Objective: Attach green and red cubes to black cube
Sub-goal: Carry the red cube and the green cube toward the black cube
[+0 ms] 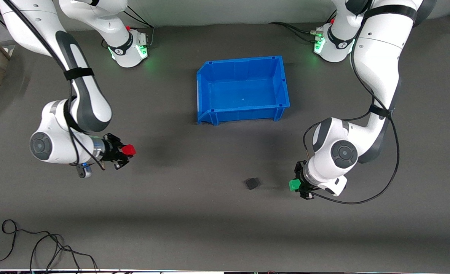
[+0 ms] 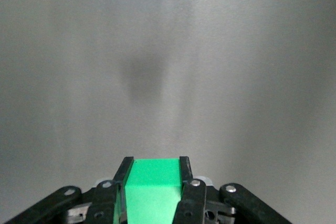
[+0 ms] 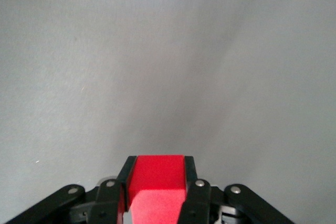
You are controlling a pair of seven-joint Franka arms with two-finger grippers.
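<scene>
Left gripper (image 1: 298,185) clamps green cube (image 1: 294,185) over mat beside black cube (image 1: 252,183). Right gripper (image 1: 124,152) clamps red cube (image 1: 128,150), well apart.

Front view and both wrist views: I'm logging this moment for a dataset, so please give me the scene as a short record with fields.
left gripper: shut on the green cube, over the mat beside the black cube
right gripper: shut on the red cube, over the mat toward the right arm's end of the table
black cube: lying alone on the mat, nearer to the front camera than the blue bin
blue bin: mid-table, nothing seen inside
attachment: not yet done; all three cubes apart
</scene>
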